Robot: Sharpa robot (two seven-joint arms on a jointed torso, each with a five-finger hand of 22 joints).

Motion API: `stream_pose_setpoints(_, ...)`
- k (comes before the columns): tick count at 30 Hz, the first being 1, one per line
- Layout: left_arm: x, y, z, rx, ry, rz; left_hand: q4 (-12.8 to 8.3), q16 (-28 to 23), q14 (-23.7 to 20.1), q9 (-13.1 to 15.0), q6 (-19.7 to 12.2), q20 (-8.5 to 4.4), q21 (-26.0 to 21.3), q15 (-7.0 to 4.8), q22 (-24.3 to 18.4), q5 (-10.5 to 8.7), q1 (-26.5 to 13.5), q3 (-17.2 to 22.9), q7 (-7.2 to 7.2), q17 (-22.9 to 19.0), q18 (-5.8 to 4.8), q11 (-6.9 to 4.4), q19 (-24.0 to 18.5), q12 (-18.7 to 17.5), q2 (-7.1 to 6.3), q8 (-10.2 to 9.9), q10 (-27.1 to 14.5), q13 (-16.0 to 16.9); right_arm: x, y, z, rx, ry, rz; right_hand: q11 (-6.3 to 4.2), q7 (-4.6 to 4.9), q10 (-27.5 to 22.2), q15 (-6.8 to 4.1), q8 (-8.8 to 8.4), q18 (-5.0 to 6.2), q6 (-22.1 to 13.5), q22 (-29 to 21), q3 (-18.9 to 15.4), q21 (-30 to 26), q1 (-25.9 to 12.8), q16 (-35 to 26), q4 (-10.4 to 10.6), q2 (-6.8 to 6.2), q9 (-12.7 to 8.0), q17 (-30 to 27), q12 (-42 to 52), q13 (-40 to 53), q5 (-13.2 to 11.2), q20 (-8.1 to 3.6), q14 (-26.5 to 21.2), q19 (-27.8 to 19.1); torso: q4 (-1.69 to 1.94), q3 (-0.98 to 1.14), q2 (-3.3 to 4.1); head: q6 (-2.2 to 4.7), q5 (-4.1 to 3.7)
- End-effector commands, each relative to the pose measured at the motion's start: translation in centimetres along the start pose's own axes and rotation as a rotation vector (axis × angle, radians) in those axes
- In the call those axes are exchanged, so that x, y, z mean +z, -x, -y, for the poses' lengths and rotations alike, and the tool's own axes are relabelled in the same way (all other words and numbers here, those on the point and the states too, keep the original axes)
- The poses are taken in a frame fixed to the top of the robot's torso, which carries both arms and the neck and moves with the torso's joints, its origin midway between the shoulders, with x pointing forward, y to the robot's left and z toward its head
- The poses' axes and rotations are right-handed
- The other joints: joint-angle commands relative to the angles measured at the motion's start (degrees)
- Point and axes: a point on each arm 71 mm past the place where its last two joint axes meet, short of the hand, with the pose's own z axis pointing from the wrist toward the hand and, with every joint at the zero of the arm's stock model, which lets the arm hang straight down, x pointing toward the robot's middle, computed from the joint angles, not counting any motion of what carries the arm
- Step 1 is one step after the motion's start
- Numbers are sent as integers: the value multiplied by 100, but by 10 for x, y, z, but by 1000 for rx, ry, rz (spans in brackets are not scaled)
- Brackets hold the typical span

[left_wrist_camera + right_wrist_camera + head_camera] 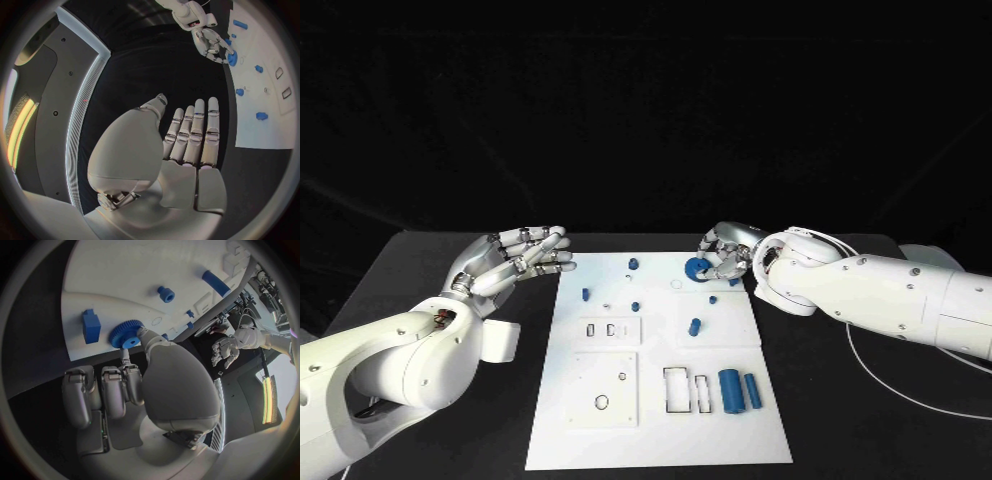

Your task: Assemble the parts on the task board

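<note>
The white task board (pixel 661 420) lies in the middle of the black table. At its far right edge my right hand (pixel 730 254) pinches a blue gear (pixel 697 267) between thumb and finger; I cannot tell whether the gear rests on the board. The right wrist view shows the gear (pixel 125 333) at the fingertips of my right hand (pixel 137 385), beside a blue block (pixel 91 326). My left hand (pixel 516 260) hovers open by the board's far left corner, holding nothing. In the left wrist view my left hand (pixel 187 140) has straight fingers.
On the board lie a blue block (pixel 695 327), small blue pegs (pixel 633 264), and two blue cylinders (pixel 740 389) near the front right beside rectangular slots. A white cable (pixel 877 375) runs over the table to the right of the board.
</note>
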Motion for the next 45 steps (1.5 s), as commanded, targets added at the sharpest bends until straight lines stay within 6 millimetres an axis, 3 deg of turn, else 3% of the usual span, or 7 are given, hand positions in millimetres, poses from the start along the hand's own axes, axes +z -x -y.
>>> stream_pose_setpoints(1,0,-2,1,-11,-6,-17,5,-39,37,-9,38,-11,-4,20,-5,-10,-34,40,220,5,84,-2,48,-23,-38,-18,22,3,0,-2,2,-29,-9,-10,-6,-11,193,43,46,-123,51,1498,29,39,101,25,0,24,6,1337,50,958,31,30,552,603,9,3,-1,2,-13)
stream_pose_setpoints(9,0,-1,1,-11,-6,-16,5,-39,37,-9,38,-11,-4,20,-5,-10,-34,40,220,5,84,-2,48,-23,-38,-18,22,3,-1,-1,-5,-110,38,51,-91,-108,358,-21,176,-125,456,1508,502,46,351,41,-134,152,-3,1387,291,1170,-66,-16,562,609,7,7,2,-15,-9)
stream_pose_setpoints(15,0,-1,1,-10,-6,-15,5,-39,37,-9,38,-11,-4,20,-5,-10,-34,40,220,5,84,-2,48,-23,-38,-18,22,3,-3,0,-13,-139,87,112,-149,-174,399,-74,182,-125,660,1508,752,46,331,46,-186,125,-19,1405,347,1222,71,-66,566,609,12,2,-2,-9,-11)
stream_pose_setpoints(30,1,-1,1,-11,-4,-16,1,-48,39,-10,43,-12,-10,18,-13,-9,-33,55,219,12,83,-4,53,-34,-35,-22,29,3,-15,3,-47,-153,212,234,-174,-202,445,-99,138,-125,771,1508,854,46,133,50,-145,37,-28,1420,408,1276,66,-95,569,609,15,-4,-9,1,20)
stream_pose_setpoints(36,1,-2,1,-12,-4,-18,1,-48,39,-10,43,-12,-10,18,-13,-9,-33,55,219,12,83,-4,53,-34,-35,-22,29,3,-14,-3,-75,-162,283,245,-176,-205,446,-100,136,-125,778,1508,860,46,122,51,-143,35,-28,1421,409,1277,66,-96,569,609,19,2,-1,2,29)
stream_pose_setpoints(42,2,-2,0,-13,-4,-20,1,-48,39,-10,43,-12,-10,18,-13,-9,-33,55,219,12,83,-4,53,-34,-35,-22,29,3,-7,-13,-101,-167,326,225,-177,-205,445,-102,129,-125,778,1508,869,46,110,50,-138,39,-30,1418,408,1276,67,-98,569,609,24,-10,-6,-4,34)
stream_pose_setpoints(45,2,-3,0,-13,-4,-21,1,-48,39,-10,43,-12,-10,18,-13,-9,-33,55,219,12,83,-4,53,-34,-35,-22,29,3,-2,-19,-109,-169,338,213,-177,-204,441,-102,126,-125,778,1508,872,46,105,50,-135,40,-31,1420,402,1271,67,-98,569,609,28,-5,-5,-8,46)
